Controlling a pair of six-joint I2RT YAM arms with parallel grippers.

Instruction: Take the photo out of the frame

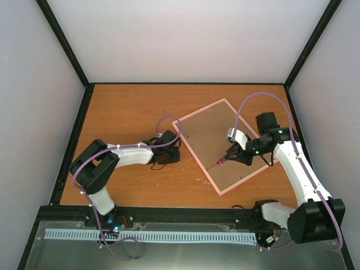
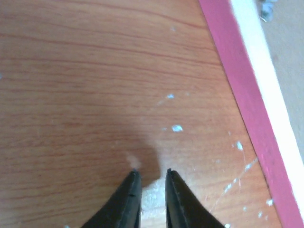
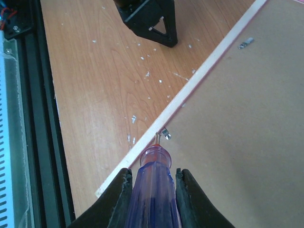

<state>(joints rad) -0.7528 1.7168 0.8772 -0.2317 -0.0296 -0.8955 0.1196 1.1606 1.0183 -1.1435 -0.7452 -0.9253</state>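
The frame (image 1: pixel 197 157) lies face down on the table, tilted, with its brown backing board (image 1: pixel 211 138) up and its pink border (image 2: pixel 247 95) showing. The photo is hidden under the board. My right gripper (image 1: pixel 230 156) (image 3: pixel 152 173) is shut on a purple-handled screwdriver (image 3: pixel 154 190). The screwdriver's tip touches a small metal clip (image 3: pixel 165 134) at the board's near-left edge. My left gripper (image 2: pixel 151 175) (image 1: pixel 170 155) rests low over bare wood just left of the frame, slightly open with nothing between its fingers.
A second metal clip (image 3: pixel 245 43) sits farther along the same frame edge. White flecks dot the wooden table (image 1: pixel 124 112). A black rail (image 3: pixel 42 118) runs along the table's near side. Grey walls enclose the table on three sides.
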